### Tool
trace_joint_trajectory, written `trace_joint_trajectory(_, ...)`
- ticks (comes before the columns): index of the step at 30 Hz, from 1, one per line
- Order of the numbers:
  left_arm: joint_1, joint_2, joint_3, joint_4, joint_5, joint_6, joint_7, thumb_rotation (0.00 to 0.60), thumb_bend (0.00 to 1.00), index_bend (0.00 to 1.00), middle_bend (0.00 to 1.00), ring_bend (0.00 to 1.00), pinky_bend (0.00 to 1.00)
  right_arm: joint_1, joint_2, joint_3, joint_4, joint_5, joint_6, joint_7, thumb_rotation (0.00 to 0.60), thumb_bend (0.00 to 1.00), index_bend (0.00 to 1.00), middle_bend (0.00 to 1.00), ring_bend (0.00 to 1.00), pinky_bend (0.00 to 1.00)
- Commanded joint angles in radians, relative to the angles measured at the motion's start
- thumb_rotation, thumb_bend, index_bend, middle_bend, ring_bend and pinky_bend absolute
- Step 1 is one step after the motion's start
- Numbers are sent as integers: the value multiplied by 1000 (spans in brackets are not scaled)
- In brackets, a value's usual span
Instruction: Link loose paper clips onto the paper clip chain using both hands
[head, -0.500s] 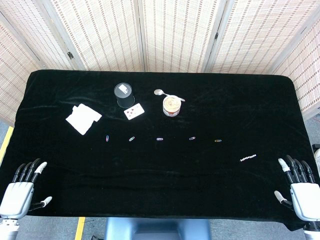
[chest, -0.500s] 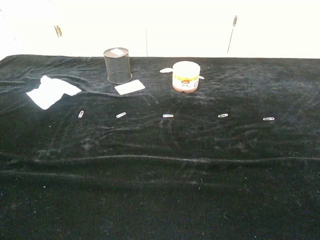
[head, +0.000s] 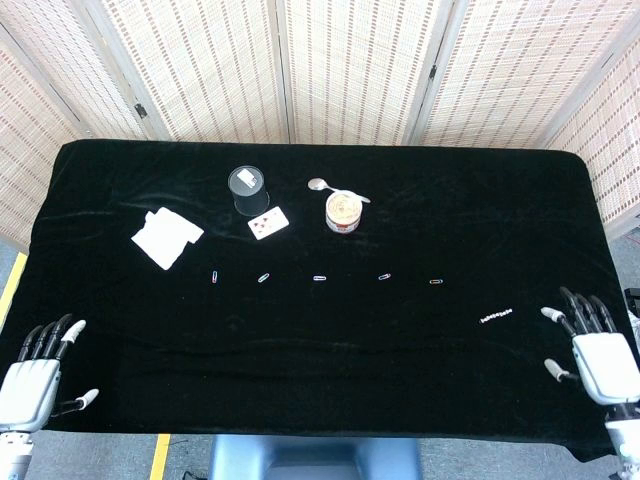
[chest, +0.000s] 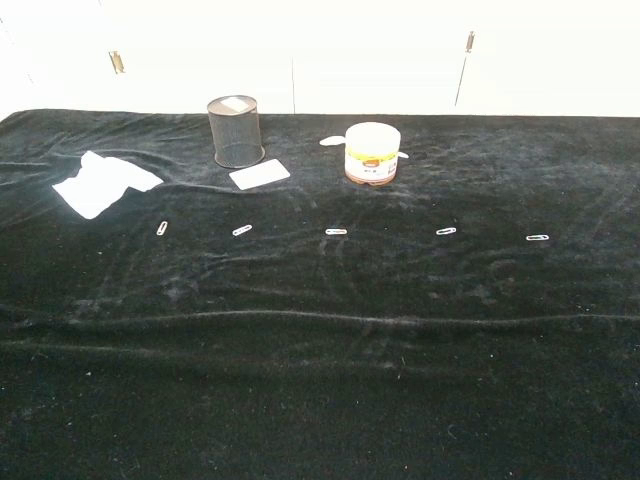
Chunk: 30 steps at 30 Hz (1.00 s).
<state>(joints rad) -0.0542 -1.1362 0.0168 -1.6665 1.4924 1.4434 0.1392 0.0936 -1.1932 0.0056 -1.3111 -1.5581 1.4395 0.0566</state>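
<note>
Both hands have shifted since the earlier frame: the right hand (head: 600, 362) has come up the table edge toward 12 o'clock, while the left hand (head: 28, 378) has slid outward and slightly up toward 10 o'clock. Each hand is empty, fingers spread apart and pointing up the table. The chain (head: 497, 316) lies on the black cloth (head: 320, 350) at about 10 o'clock from the right hand, near it, its long axis running roughly 8 to 2 o'clock, nearly crosswise to those fingers. The right hand is far nearer to it than the left, so the reach for the chain looks to be its job. Five loose clips (head: 319, 277) sit in a row across the middle, at 10 o'clock from the chain, the nearest being the end clip (head: 436, 282); the chest view shows the same row but no chain and no hands. Beyond the row stand a mesh cup (head: 248, 190), a card (head: 268, 225), a jar (head: 343, 211) with a spoon (head: 322, 185) behind it, and a napkin (head: 166, 238), all well apart from the chain. Nothing stands between right hand and chain.
</note>
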Motion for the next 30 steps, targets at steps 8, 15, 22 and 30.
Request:
trace_joint_trajectory(8,-26,12,-50,10,-117,-65,-33,600,85,0,0,0,0,204,-174,30,410,-41,-203,143,600,373,490,0,3,0)
trace_joint_trajectory(15,-38,15,-65,13,-164,-93,-32,600,84,0,0,0,0,271,-292,1,624,-67,-276,253,600,398,519,0,26,0)
trace_joint_trajectory(22,-44,14,-69,19,-183,-104,-27,600,86,0,0,0,0,307,-342,-27,715,-83,-312,308,600,398,523,0,34,0)
trace_joint_trajectory(30,-40,18,-68,18,-189,-101,-40,600,85,0,0,0,0,309,-352,-55,722,-94,-303,309,600,398,522,0,33,0)
